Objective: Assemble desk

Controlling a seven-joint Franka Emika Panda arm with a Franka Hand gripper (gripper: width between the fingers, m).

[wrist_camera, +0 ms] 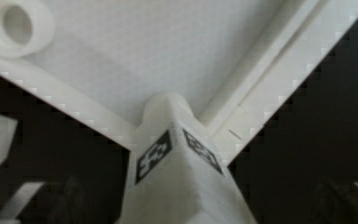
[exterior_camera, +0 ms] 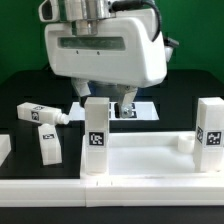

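The white desk tabletop [exterior_camera: 150,160] lies flat in the foreground with its raised rim up. One tagged leg [exterior_camera: 97,135] stands upright in its corner on the exterior view's left, and a second leg [exterior_camera: 210,130] stands at the right corner. My gripper [exterior_camera: 110,103] hovers just above the left standing leg, open. In the wrist view that leg [wrist_camera: 179,165] points up between my dark fingers [wrist_camera: 43,200], with a gap on each side. The tabletop [wrist_camera: 123,60] and a round socket [wrist_camera: 16,30] lie behind it. Two loose legs [exterior_camera: 40,113] [exterior_camera: 50,145] lie on the black table at the left.
The marker board [exterior_camera: 145,108] lies flat behind the gripper. A white piece [exterior_camera: 4,150] shows at the exterior view's left edge. A small white round socket [exterior_camera: 185,143] sits on the tabletop near the right leg.
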